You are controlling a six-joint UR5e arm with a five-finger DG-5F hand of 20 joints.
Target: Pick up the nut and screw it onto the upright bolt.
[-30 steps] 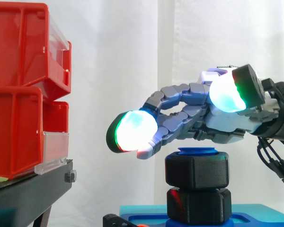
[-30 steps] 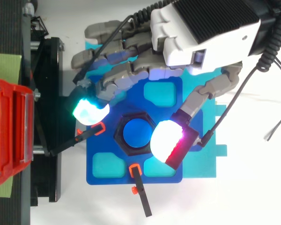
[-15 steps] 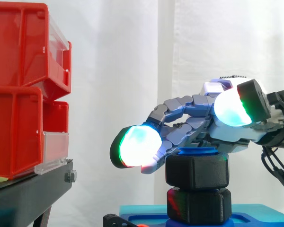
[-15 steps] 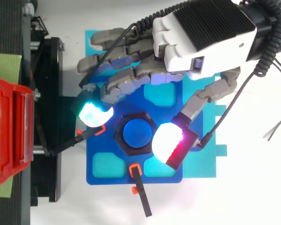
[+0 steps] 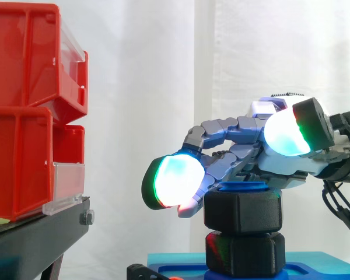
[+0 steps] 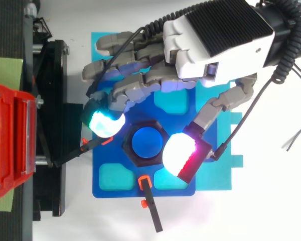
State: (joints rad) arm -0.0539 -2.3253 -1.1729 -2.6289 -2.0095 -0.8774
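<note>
Since the nut (image 5: 242,210) already sits at the top of the bolt (image 6: 145,143), with only a thin blue rim showing above it from the side, what matters is how the hand (image 6: 210,45) stands to it. Seen from above, the nut lies in the gap of the hand. The finger pad (image 5: 176,181) glows just off the nut's upper-left corner, a sliver apart, and the thumb pad (image 5: 284,132) overlaps its lower-right edge. The palm is up and to the right of the bolt, not over it.

From the side the two pads are not level. The finger pad hangs just beside the nut's left edge, about at the height of its top face, while the thumb pad rides clearly higher than the nut. So the hand is spread wider than the nut, fingers bent over but closed on nothing, as far as I can see.

The bolt stands straight up, and a second black hex piece (image 5: 245,254) sits under the nut on the blue base (image 6: 115,188). I'd judge the coming move turns on this: the nut is below and between the pads. The hand must stay at about this height, curl the finger in to the nut, then turn about that upright axis.
</note>
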